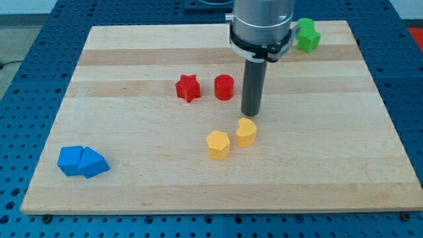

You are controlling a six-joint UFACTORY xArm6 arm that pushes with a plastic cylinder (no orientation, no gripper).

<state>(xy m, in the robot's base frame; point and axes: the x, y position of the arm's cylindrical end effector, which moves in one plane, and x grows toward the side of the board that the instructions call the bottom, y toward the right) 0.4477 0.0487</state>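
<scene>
Dark and upright, my tip (250, 115) rests on the wooden surface (132, 185) just above a rounded yellow block (246, 132). A yellow hexagonal block (218, 145) sits beside it; a red cylinder (224, 87) stands nearby. My end effector shows.

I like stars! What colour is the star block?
Red: the star block, seen in the camera view.

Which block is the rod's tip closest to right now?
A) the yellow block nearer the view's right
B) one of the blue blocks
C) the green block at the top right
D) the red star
A: my tip sits just above the right-hand yellow block in the view, almost touching its top edge, while the red star, green block and blue blocks lie well away.
</scene>
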